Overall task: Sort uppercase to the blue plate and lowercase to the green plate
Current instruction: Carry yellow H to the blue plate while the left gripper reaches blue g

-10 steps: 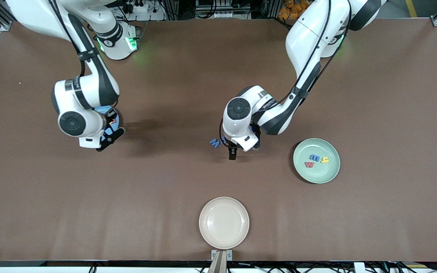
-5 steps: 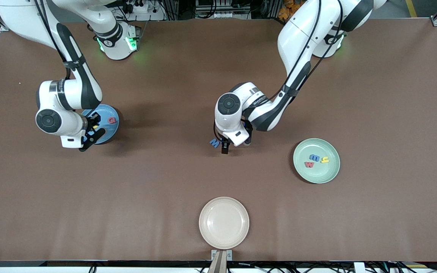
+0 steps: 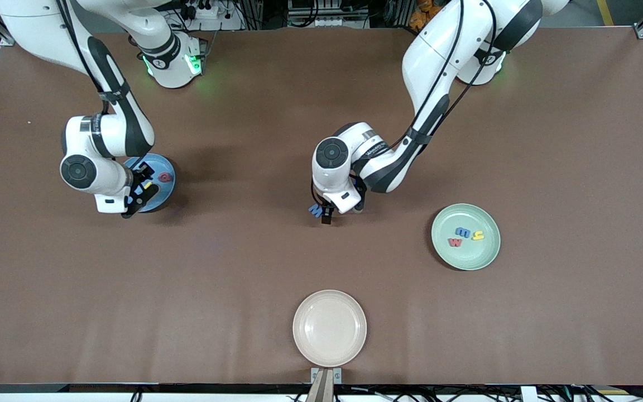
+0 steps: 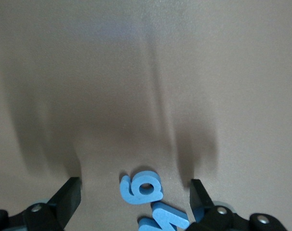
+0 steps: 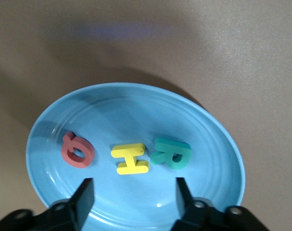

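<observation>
Right gripper (image 5: 134,190) has opened, dropping yellow H (image 5: 130,159) onto blue plate (image 5: 208,144).

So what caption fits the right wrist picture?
Open right gripper over blue plate holding red Q, yellow H, teal R.

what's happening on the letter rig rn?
Right gripper is open over the blue plate, where the Q, H and R lie. Left gripper is open, low over the blue M and blue lowercase letter on the table. Green plate holds three lowercase letters.
</observation>
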Controlling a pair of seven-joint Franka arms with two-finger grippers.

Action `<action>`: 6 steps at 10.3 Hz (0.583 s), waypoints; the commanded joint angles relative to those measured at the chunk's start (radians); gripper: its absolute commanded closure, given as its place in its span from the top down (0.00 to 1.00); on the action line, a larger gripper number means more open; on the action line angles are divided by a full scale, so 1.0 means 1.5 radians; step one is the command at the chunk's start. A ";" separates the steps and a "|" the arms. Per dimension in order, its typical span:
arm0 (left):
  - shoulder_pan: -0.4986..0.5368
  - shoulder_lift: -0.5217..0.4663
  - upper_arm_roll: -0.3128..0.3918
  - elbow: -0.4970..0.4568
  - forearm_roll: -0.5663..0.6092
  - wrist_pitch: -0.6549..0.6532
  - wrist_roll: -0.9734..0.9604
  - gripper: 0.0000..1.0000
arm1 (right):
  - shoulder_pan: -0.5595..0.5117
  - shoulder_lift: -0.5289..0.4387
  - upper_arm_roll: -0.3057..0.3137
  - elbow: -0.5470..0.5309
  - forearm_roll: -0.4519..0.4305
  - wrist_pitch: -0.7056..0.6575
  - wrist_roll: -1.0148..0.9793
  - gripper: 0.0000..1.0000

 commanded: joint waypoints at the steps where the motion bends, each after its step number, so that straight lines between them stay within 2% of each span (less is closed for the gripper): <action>1: -0.010 0.014 0.009 0.015 -0.001 0.008 -0.004 1.00 | 0.003 -0.006 -0.002 -0.007 0.007 0.007 -0.006 0.86; 5: -0.013 0.017 0.012 0.014 0.003 0.009 -0.021 1.00 | 0.024 -0.013 0.005 0.001 0.014 -0.047 0.087 0.85; 6: -0.012 0.016 0.012 0.014 0.002 0.009 -0.026 1.00 | 0.024 -0.014 0.020 0.001 0.014 -0.052 0.095 0.85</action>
